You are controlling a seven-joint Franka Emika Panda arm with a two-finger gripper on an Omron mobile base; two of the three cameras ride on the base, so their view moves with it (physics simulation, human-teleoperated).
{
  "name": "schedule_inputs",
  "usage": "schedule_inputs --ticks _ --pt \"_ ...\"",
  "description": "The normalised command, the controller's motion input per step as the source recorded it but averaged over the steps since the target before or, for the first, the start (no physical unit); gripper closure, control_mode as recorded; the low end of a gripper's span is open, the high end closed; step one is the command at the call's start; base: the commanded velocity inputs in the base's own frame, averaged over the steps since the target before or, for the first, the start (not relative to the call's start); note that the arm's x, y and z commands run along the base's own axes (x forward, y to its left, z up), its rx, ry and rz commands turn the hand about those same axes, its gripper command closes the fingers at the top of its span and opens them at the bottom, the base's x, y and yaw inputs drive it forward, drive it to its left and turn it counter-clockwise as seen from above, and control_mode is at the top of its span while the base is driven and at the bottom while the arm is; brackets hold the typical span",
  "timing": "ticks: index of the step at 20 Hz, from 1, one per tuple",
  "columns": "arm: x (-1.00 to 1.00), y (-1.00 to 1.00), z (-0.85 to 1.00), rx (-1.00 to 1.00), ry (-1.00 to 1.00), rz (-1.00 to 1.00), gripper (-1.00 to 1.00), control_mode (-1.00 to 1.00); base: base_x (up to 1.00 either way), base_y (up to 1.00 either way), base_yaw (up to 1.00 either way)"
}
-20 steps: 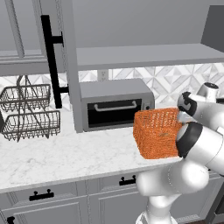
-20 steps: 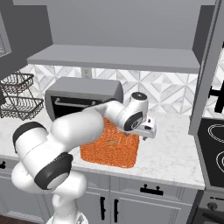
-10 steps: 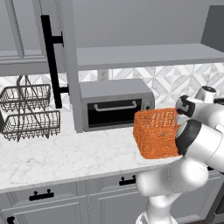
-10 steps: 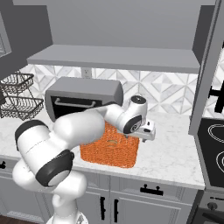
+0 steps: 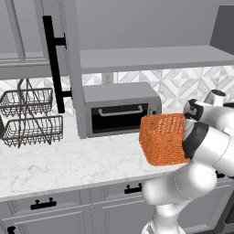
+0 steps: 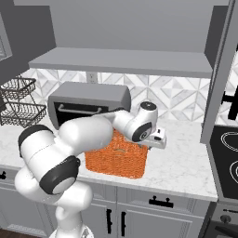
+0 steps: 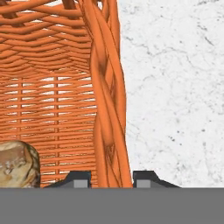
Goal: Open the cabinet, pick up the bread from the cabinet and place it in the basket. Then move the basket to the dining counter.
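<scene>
While no lettering reads anywhere — gripper fingers astride the basket rim, bread inside — grasp not certain.

The pincer straddles the basket rim, with the bread inside, marble worktop outside.

A white marble worktop above grey drawers carried a square orange woven basket near its front edge, a grey toaster oven against the patterned tile backsplash, and a dark two-tier wire rack farther left.
</scene>
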Motion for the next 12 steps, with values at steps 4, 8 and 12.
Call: schedule_inputs --ticks 4,8,12 --pt "-0.01 0.00 0.00 0.00 0.00 0.00 1.00 -1.00 0.00 0.00 0.00" --pt "-0.15 0.00 0.17 0.00 0.00 -0.01 1.00 -1.00 0.00 0.00 0.00" --pt "-0.40 0.10 0.57 0.00 0.02 -0.08 1.00 -1.00 0.00 0.00 0.00"
